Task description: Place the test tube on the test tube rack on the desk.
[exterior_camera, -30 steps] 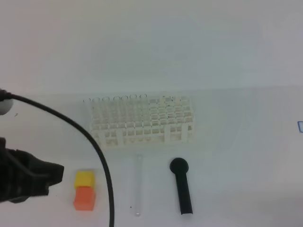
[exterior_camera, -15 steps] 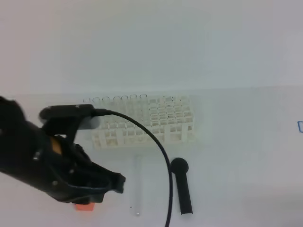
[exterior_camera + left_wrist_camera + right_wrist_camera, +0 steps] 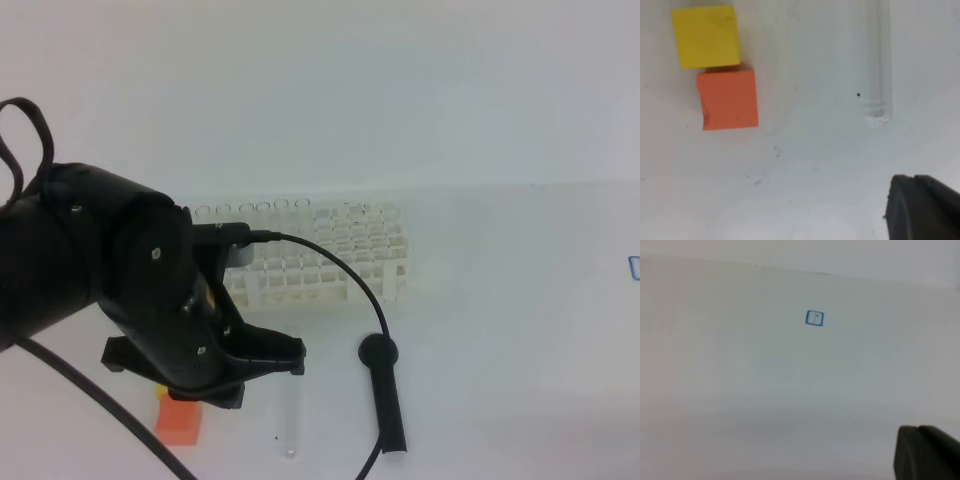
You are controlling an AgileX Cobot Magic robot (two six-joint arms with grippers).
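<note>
The test tube [image 3: 291,418] lies flat on the white desk [image 3: 500,330], in front of the test tube rack [image 3: 345,250] and left of a black round-headed stick. In the left wrist view the clear test tube [image 3: 879,60] runs down from the top edge, its end near a dark speck. My left gripper [image 3: 292,357] hovers just above and to the left of the tube's upper part, shut and holding nothing; its dark fingertips [image 3: 920,205] fill the lower right corner. My right gripper [image 3: 927,452] shows only in its own wrist view, shut, over bare desk.
A black stick [image 3: 385,395] lies right of the tube. An orange block [image 3: 180,420] sits at the front left, with a yellow block [image 3: 706,36] touching its far side. A small blue square mark [image 3: 814,318] is on the desk at the right. The left arm's cable loops across the front.
My left arm has swung in from the left edge toward the middle and now covers the yellow block and the rack's left end. The tube, stick and rack have not moved.
</note>
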